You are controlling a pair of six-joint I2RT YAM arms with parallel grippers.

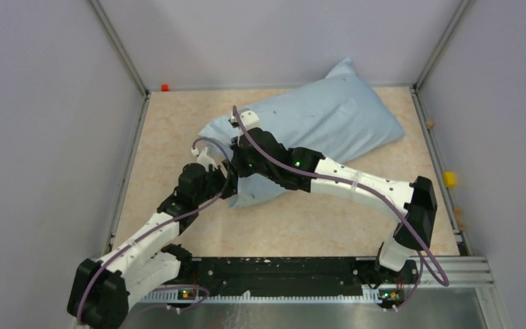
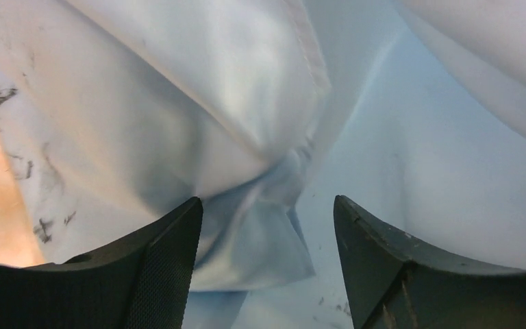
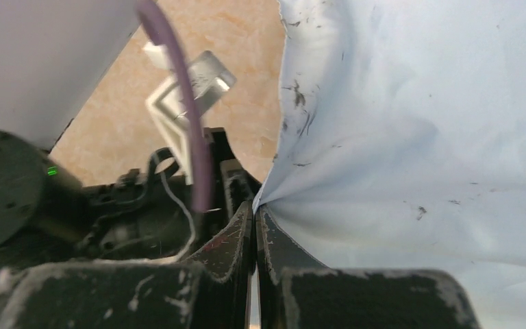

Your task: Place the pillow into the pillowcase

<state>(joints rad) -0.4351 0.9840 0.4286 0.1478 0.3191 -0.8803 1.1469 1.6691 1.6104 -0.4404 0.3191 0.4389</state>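
The light-blue pillowcase (image 1: 329, 120) lies plump and slanted across the far middle of the table, its open end toward the arms. In the top view the pillow is hidden inside it. In the left wrist view only pale folds of the blue pillowcase (image 2: 438, 171) show. My left gripper (image 2: 267, 205) is open, its jaws either side of a loose blue fold at the case's mouth (image 1: 236, 188). My right gripper (image 3: 255, 209) is shut on the pillowcase (image 3: 418, 137) edge, just above the left gripper in the top view (image 1: 236, 161).
The beige table (image 1: 171, 137) is fenced by grey walls on three sides. A small red thing (image 1: 165, 88) sits at the far left corner and a yellow one (image 1: 449, 179) by the right wall. The left arm's wrist (image 3: 130, 205) is close beside my right gripper.
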